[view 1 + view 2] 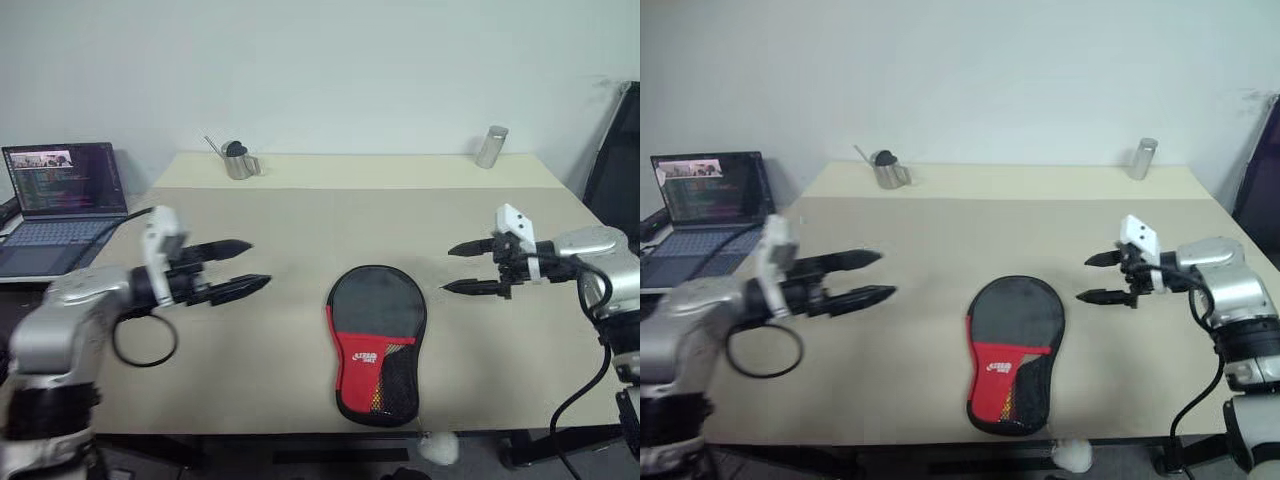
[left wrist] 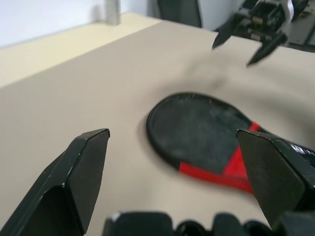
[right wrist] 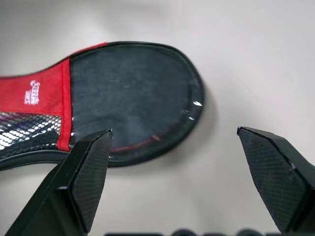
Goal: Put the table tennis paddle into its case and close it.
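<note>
The case [image 1: 377, 340] lies flat at the table's front middle, a paddle-shaped black cover with a red band, a white logo and a mesh panel at its narrow end toward me. The table tennis paddle is hidden; I cannot tell whether it is inside the case. My left gripper [image 1: 258, 264] hovers open and empty to the left of the case, pointing toward it. My right gripper [image 1: 449, 269] hovers open and empty just right of the case's round end. The right wrist view looks down on the case [image 3: 133, 98] between its own spread fingers.
An open laptop [image 1: 65, 200] sits off the table's left edge. A small metal pitcher [image 1: 238, 160] and a metal cylinder [image 1: 491, 146] stand at the table's far edge. A white ball [image 1: 438, 447] shows below the front edge. A dark chair [image 1: 615, 170] stands at the right.
</note>
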